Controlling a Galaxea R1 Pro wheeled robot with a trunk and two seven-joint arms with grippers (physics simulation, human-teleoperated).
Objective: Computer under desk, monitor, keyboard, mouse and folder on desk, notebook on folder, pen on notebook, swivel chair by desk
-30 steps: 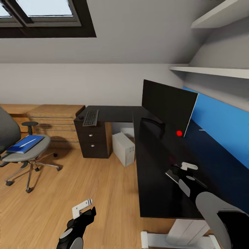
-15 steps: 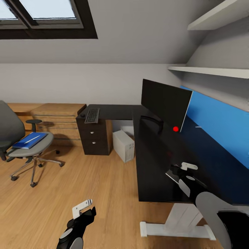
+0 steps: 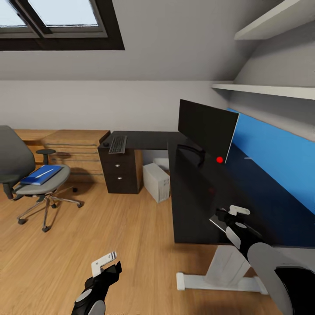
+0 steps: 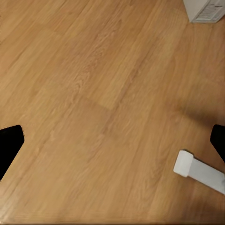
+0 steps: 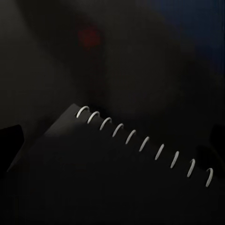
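Note:
The black L-shaped desk (image 3: 192, 192) carries the monitor (image 3: 205, 129) at its corner. The keyboard (image 3: 117, 144) and the small dark mouse (image 3: 106, 144) lie on its far wing, over the drawer unit. The light-grey computer (image 3: 156, 181) stands on the floor under the desk. At the left, the swivel chair (image 3: 17, 162) holds the blue folder (image 3: 37, 176) with the white pen (image 3: 44, 173) on top. My right gripper (image 3: 231, 217) hovers over the desk's near end, shut on the dark spiral-bound notebook (image 5: 117, 178). My left gripper (image 3: 106, 263) hangs open over the floor.
A light wooden chest (image 3: 74, 144) stands against the back wall, left of the desk. The desk's white foot (image 3: 218, 280) rests on the wooden floor (image 3: 131, 236) near my right arm, and shows as the white foot (image 4: 199, 169) under my left gripper. White shelves (image 3: 267, 89) hang above the blue back panel.
The whole view has shifted: the desk's near edge and the chair now sit farther off and the chair more in frame. Both arms keep their pose, and the notebook stays with the right gripper.

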